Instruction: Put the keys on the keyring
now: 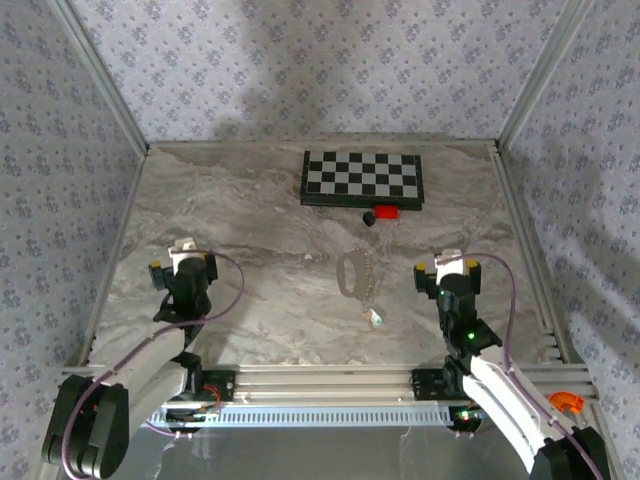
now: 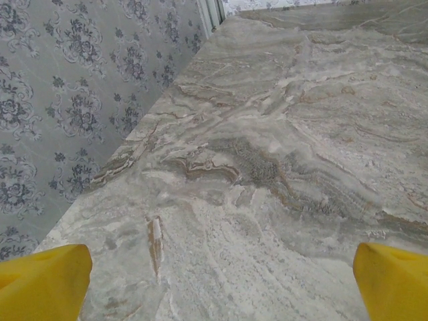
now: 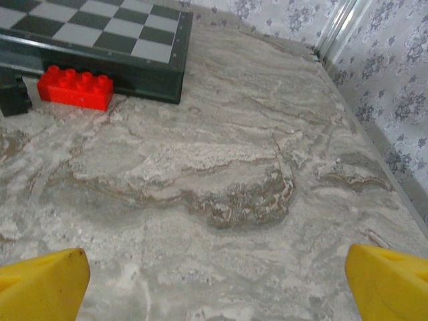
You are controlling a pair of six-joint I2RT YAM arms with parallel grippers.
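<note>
The keyring (image 1: 357, 273), a thin beaded chain loop, lies flat on the marble table near the middle. Just below its tail rests the tiny key (image 1: 378, 318) with a pale mint-green head. My left gripper (image 1: 183, 255) hovers over the left part of the table, well away from both, jaws wide open with yellow fingertips (image 2: 47, 281) over bare marble. My right gripper (image 1: 447, 264) stands to the right of the keyring, open too, its yellow fingertips (image 3: 384, 281) spread over bare marble with nothing between them.
A black-and-grey checkerboard (image 1: 362, 178) lies at the back of the table. In front of it sit a red block (image 3: 75, 87) and a small black block (image 1: 369, 217). Patterned walls close in both sides and the back.
</note>
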